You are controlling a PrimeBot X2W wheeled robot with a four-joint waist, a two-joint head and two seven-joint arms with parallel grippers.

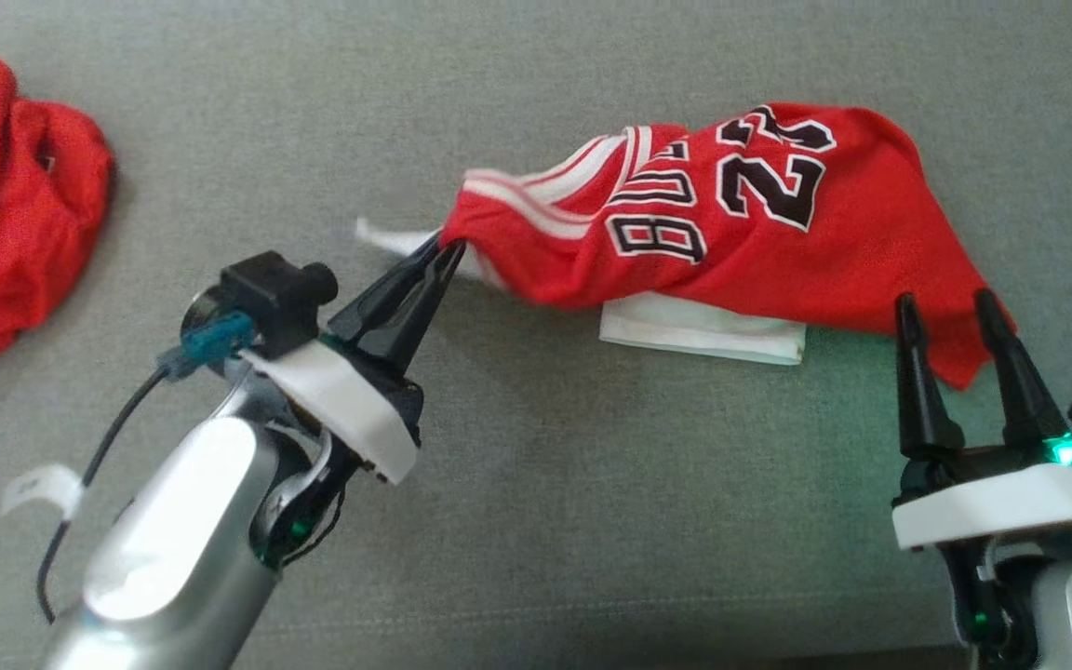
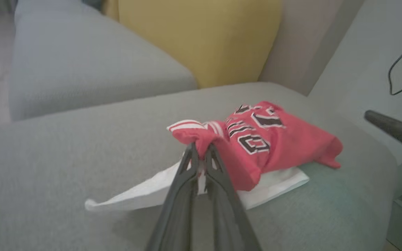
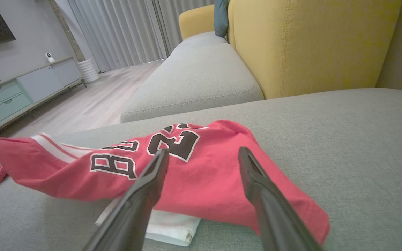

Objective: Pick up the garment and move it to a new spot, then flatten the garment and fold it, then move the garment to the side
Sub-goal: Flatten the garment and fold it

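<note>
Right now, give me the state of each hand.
Left hand: closed on the striped edge of the red basketball jersey.
Right hand: open, holding nothing.

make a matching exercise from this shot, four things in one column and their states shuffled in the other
1 left gripper
2 right gripper
3 red jersey
4 white cloth

a open
b partly under the jersey
c shut on the jersey's striped edge
d shows number 23

Pairs: 1-c, 2-a, 3-d, 4-b

Soft even light; green glow beside right tool; left wrist view hazy.
</note>
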